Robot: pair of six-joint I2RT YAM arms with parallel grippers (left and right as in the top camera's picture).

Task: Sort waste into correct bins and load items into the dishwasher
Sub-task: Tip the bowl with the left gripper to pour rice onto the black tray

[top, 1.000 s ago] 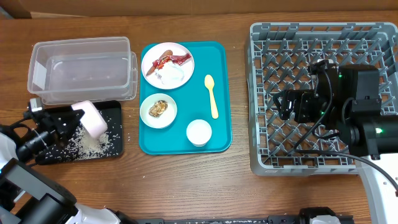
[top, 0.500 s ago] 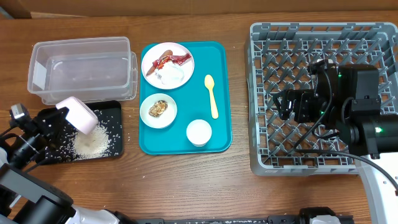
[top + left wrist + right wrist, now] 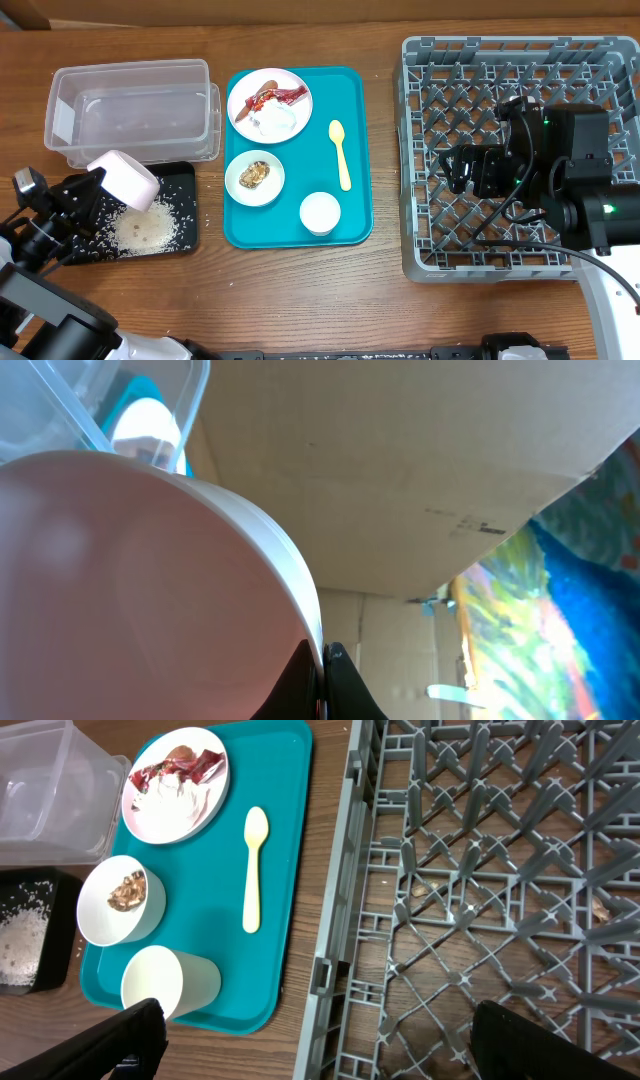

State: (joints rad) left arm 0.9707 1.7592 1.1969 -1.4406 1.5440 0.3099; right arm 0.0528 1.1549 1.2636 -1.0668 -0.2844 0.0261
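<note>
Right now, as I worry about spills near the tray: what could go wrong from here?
The left gripper pinches the tilted bowl by its rim alone, so it might slip. The bowl hangs at the back edge of the black tray, where the rice lies; any grains left inside could fall into the tray.

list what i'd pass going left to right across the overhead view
black tray → small bowl with the brown lump → pale yellow spoon → grey dish rack; clear tub, plate and cup left out, they overlap these.
</note>
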